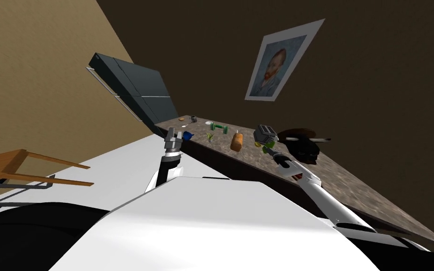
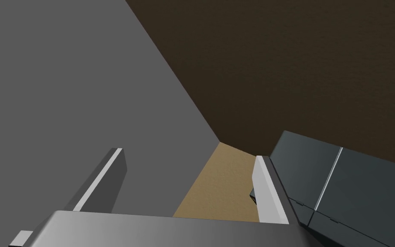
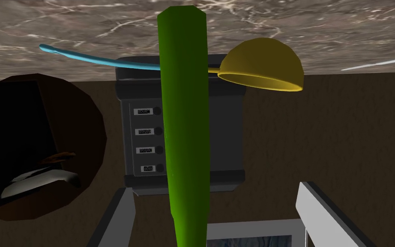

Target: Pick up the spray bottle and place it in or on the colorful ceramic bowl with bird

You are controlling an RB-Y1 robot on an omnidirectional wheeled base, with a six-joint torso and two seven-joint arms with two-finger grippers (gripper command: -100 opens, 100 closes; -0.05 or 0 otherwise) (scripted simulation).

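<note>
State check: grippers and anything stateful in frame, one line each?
Right gripper: open, straddling the spray bottle.
Left gripper: open, empty.
Spray bottle: inside the open jaws, not clamped.
Dark bull's head: no bottle on it.
Toaster: standing on the counter.

Counted on the one counter [image 1: 352,188]:
- one toaster [image 1: 265,132], with four labelled buttons [image 3: 147,139]
- one loaf [image 1: 237,141]
- one bull's head
- one ladle [image 3: 261,64]
- one green rod [image 3: 186,128]
- one green dumbbell [image 1: 218,127]
- one small plant [image 1: 209,137]
- one blue item [image 1: 188,135]
- one cup [image 1: 193,119]
- one tan piece [image 1: 181,119]
- one white disc [image 1: 209,123]

On the wall: one portrait [image 1: 277,61].

Elsewhere: one dark refrigerator [image 1: 136,89] and one wooden table [image 1: 4,164].
</note>
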